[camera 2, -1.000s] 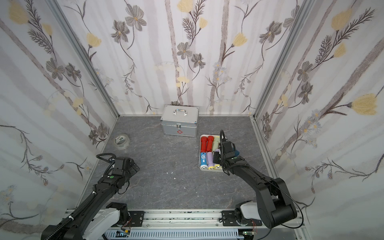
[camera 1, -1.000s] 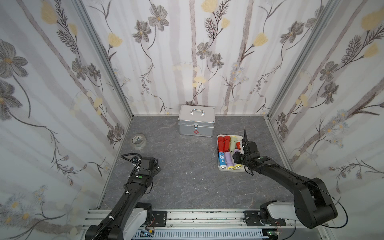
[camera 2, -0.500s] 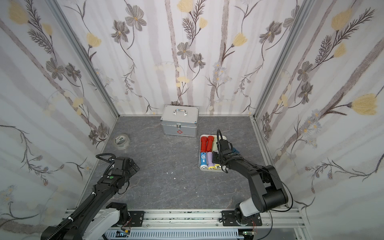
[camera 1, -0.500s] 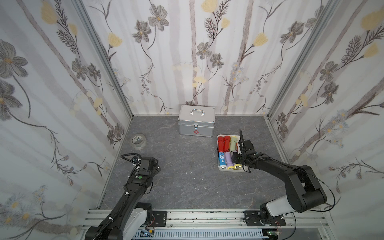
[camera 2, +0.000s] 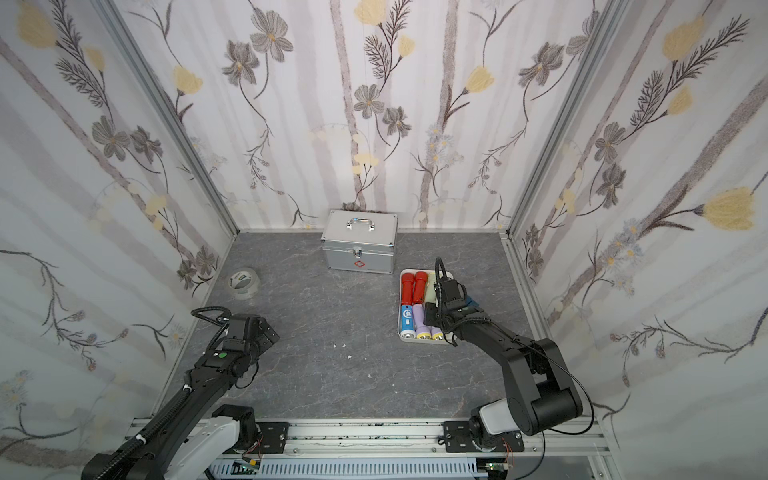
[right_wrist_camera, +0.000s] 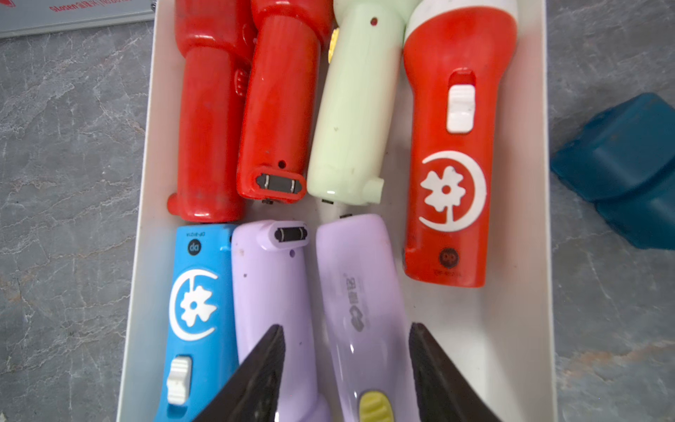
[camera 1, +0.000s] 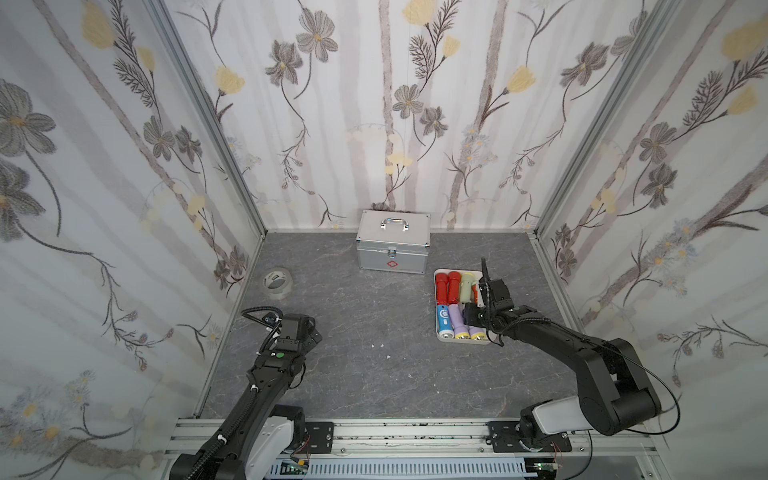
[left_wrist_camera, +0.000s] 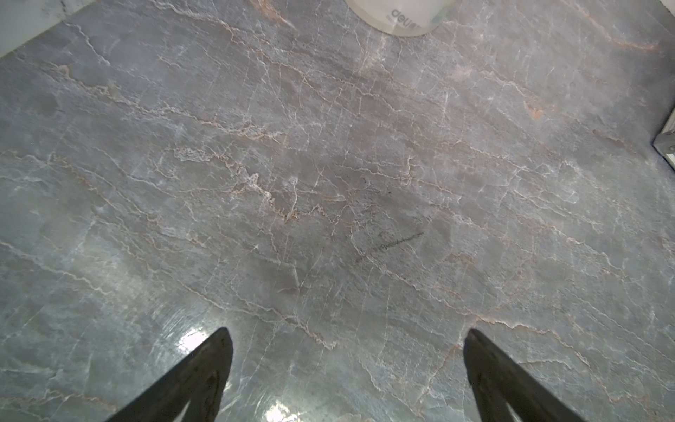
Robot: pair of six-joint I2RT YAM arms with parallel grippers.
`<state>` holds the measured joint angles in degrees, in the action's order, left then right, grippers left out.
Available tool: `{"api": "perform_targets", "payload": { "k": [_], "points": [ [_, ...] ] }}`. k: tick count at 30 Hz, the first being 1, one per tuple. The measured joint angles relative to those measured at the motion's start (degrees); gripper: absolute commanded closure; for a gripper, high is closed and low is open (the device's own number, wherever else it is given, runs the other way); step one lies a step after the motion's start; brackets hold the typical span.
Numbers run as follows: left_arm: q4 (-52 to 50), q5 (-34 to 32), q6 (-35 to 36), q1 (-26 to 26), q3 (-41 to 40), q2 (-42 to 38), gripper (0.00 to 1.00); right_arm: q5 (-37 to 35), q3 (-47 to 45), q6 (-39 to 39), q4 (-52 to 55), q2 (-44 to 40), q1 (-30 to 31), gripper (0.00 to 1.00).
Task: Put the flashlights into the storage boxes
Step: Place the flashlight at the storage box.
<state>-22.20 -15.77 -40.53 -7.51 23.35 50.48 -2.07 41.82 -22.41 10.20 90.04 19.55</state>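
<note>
The white tray (right_wrist_camera: pixel 146 146) holds several flashlights side by side: two plain red (right_wrist_camera: pixel 208 128), one pale green (right_wrist_camera: pixel 350 109), one red with a white emblem (right_wrist_camera: pixel 453 164), one blue (right_wrist_camera: pixel 199 292) and two lilac (right_wrist_camera: pixel 270 292). My right gripper (right_wrist_camera: pixel 346 326) hovers low over the tray's near half (camera 1: pixel 457 341), open. Its fingers stand either side of the second lilac flashlight (right_wrist_camera: pixel 361 285) with a gap on both sides. In both top views the right gripper (camera 1: pixel 471 320) covers part of the tray (camera 2: pixel 419 340). My left gripper (left_wrist_camera: pixel 347 330) is open over bare floor at the near left (camera 1: pixel 309 328).
A silver metal case (camera 1: pixel 392 245) with a red cross stands at the back, farther back than the tray and to its left. A tape roll (camera 1: pixel 276 282) lies near the left wall. A teal-blue block (right_wrist_camera: pixel 621 164) sits on the floor right beside the tray's outer side. Patterned walls close in three sides.
My right gripper's jaws have spread apart, letting go of the lilac flashlight, which lies in the tray. The wrist has shifted slightly over the tray's near half. The left arm has not moved.
</note>
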Motion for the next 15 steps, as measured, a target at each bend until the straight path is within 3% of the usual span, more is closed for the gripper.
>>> {"api": "perform_targets", "payload": {
  "k": [3, 9, 15],
  "points": [
    [0.00, 0.00, 0.00, 0.00, 0.00, 0.00, 0.00, 0.02, 0.33, -0.02, 1.05, -3.41, 0.00, 0.37],
    [1.95, 0.74, 0.04, -0.72, -0.90, 1.86, 0.00, -2.23, 4.94, -0.46, 3.30, -14.43, 0.00, 0.02],
    [6.99, 3.72, 2.64, -4.02, -0.96, 5.60, 0.00, -16.72, 1.86, 0.85, -2.21, -25.75, -2.01, 0.00]
  ]
}}
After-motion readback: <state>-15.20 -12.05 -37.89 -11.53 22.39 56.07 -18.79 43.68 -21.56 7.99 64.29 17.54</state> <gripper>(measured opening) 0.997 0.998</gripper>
